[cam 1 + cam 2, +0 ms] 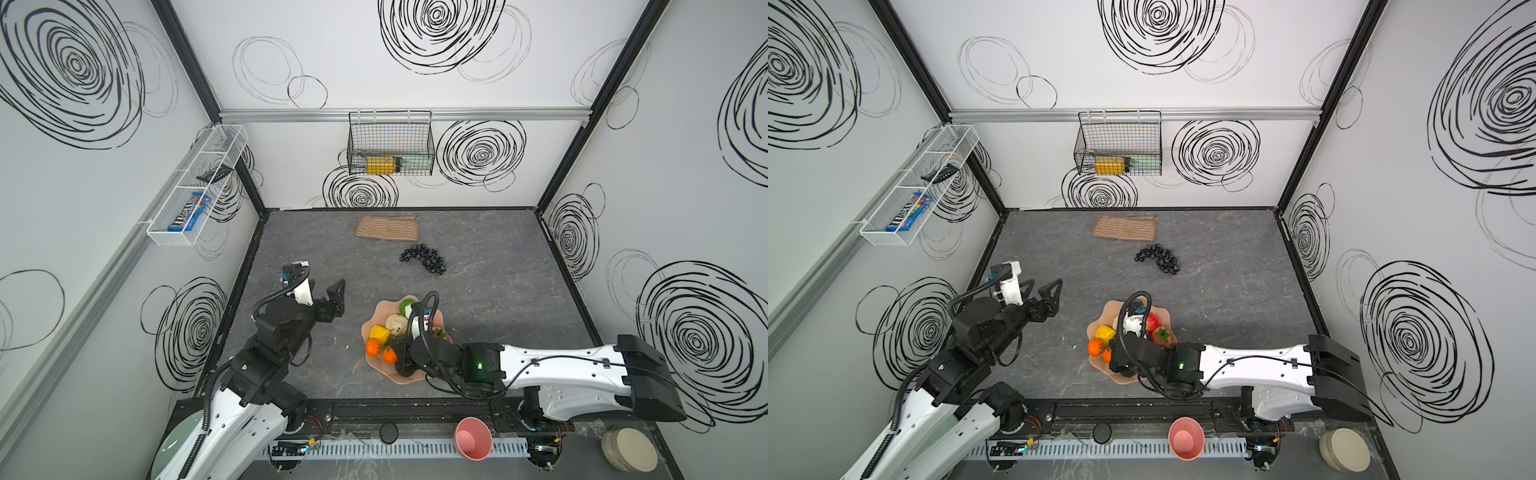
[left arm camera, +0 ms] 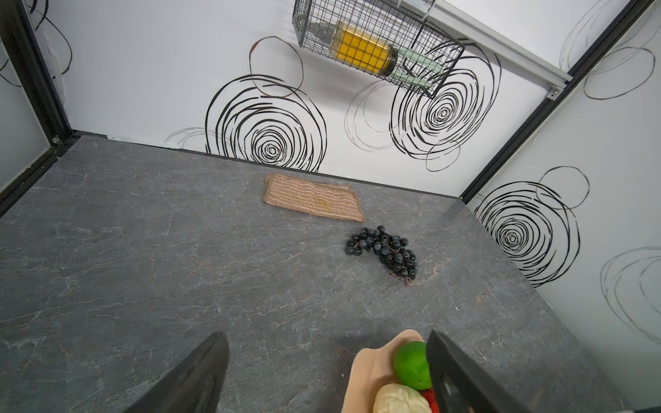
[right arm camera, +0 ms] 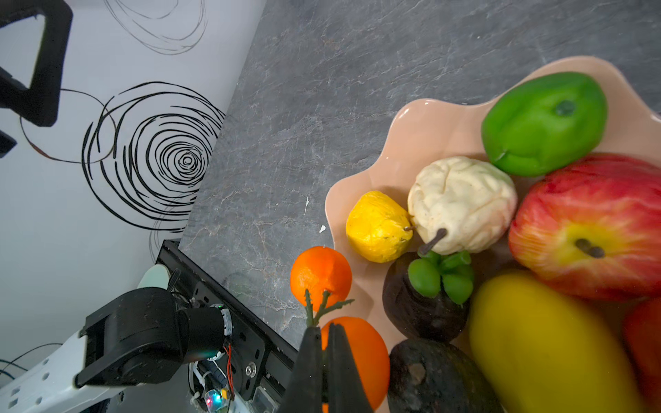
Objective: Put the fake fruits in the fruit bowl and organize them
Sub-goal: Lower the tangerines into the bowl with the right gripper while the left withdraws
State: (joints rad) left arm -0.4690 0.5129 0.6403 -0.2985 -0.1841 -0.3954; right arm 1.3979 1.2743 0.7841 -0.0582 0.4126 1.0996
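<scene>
The peach-pink fruit bowl (image 1: pixel 376 318) (image 3: pixel 429 128) holds a green lime (image 3: pixel 543 125), a cream pear (image 3: pixel 461 203), a red apple (image 3: pixel 590 229), lemons (image 3: pixel 377 225), dark avocados (image 3: pixel 436 379) and a strawberry (image 1: pixel 1162 336). Two oranges (image 3: pixel 320 271) (image 1: pixel 372 347) joined by a green stem sit at the bowl's left rim. My right gripper (image 3: pixel 323 327) (image 1: pixel 397 359) is shut on that stem. The black grape bunch (image 1: pixel 424 258) (image 2: pixel 386 250) lies on the table behind the bowl. My left gripper (image 2: pixel 325 336) (image 1: pixel 1040 289) hangs open and holds nothing, left of the bowl.
A tan woven mat (image 1: pixel 387 227) lies by the back wall. A wire basket (image 1: pixel 390 143) hangs above it, and a white rack (image 1: pixel 195 187) is on the left wall. A small pink cup (image 1: pixel 473 438) and stacked plates (image 1: pixel 629 455) sit at the front edge.
</scene>
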